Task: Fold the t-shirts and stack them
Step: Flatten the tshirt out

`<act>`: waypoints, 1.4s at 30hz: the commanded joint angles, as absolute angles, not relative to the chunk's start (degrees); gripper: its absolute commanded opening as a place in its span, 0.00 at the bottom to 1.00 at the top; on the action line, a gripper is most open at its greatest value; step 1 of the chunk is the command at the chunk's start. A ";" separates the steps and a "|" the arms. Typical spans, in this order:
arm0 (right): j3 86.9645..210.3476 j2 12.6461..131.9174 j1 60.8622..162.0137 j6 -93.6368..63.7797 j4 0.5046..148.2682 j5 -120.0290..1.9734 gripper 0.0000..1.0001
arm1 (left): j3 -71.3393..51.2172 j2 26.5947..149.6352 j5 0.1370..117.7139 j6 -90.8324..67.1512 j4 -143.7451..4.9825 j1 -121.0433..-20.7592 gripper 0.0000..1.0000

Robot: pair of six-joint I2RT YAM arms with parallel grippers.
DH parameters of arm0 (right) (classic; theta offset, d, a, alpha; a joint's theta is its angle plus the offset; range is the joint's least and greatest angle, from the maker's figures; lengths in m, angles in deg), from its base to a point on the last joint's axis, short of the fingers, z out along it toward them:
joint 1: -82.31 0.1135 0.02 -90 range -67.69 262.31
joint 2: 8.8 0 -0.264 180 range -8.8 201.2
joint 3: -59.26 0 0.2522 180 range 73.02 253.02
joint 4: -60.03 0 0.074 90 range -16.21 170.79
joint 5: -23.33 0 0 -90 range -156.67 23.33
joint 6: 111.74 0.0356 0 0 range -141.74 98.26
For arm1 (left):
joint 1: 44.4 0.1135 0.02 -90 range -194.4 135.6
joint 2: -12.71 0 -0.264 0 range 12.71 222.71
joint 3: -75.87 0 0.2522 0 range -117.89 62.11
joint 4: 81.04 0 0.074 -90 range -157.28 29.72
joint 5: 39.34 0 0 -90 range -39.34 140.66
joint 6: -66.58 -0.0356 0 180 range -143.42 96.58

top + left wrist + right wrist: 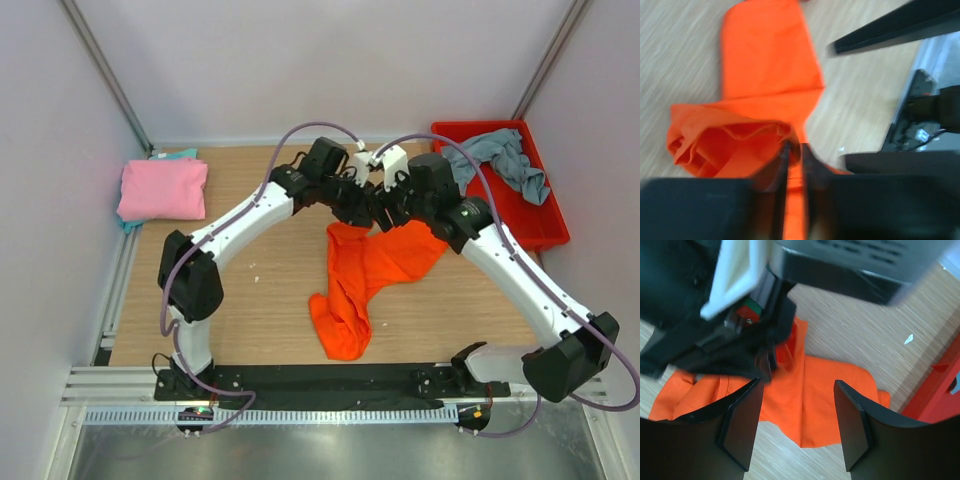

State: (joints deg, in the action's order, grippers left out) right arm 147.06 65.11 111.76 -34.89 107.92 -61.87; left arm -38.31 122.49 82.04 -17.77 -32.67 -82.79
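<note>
This is a robot test cell in a lab: plain pale panels [330, 60] on metal posts [105, 70] enclose a wood-topped table [250, 320]. The cabled left arm [240, 225] and right arm [520, 280] are bolted to an aluminium rail [110, 385] along its near edge.

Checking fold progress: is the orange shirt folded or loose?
Not folded. The orange shirt trails bunched and twisted across the table, one end pinched in the left gripper; no flat, squared layers show.

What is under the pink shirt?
A bit of teal cloth peeks out from under the folded pink shirt, at its far edge and its near-left corner. The rest is covered, so its shape and folding cannot be seen.
</note>
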 commanded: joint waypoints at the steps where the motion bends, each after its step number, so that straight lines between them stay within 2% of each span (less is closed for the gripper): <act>1: 146.94 61.78 111.32 -33.87 105.43 -62.80 0.65 | -43.00 125.20 83.53 -18.23 -27.30 -83.68 0.23; 4: 146.50 60.64 110.96 -34.14 106.13 -62.98 0.65 | -43.62 126.17 82.58 -17.44 -27.46 -83.86 0.48; 9: 142.99 57.31 110.44 -32.04 103.33 -63.85 0.65 | -42.66 122.32 73.36 -21.74 -26.85 -82.99 0.55; 10: 140.29 56.77 110.09 -30.90 100.54 -64.03 0.66 | -42.22 119.79 71.43 -21.92 -26.76 -82.38 0.61; 12: 138.42 57.37 109.39 -27.65 98.93 -63.60 0.66 | -38.38 116.53 70.70 -21.49 -27.81 -78.79 0.63; 13: 136.85 57.90 109.12 -26.41 98.14 -63.16 0.66 | -36.09 114.85 71.14 -20.79 -29.73 -77.20 0.67; 18: 133.58 61.16 102.63 -16.14 91.90 -51.23 0.65 | -23.08 103.51 75.28 -18.49 -34.93 -65.33 0.69; 19: 132.45 62.38 98.26 -13.94 91.11 -45.98 0.65 | -21.49 102.19 74.66 -19.28 -34.93 -64.10 0.70; 22: 130.34 66.50 91.92 -7.16 89.09 -40.67 0.64 | -17.44 98.94 71.42 -25.51 -31.52 -62.16 0.70; 24: 130.41 69.41 90.23 -5.84 89.78 -35.92 0.63 | -14.10 96.40 70.01 -27.54 -30.80 -62.16 0.69; 33: 132.26 81.10 88.29 -4.69 89.62 -31.34 0.60 | -5.93 89.97 70.18 -25.44 -33.78 -61.98 0.70; 42: 134.19 86.73 88.29 -8.29 88.56 -31.07 0.56 | -3.64 88.56 70.44 -25.53 -34.93 -61.19 0.70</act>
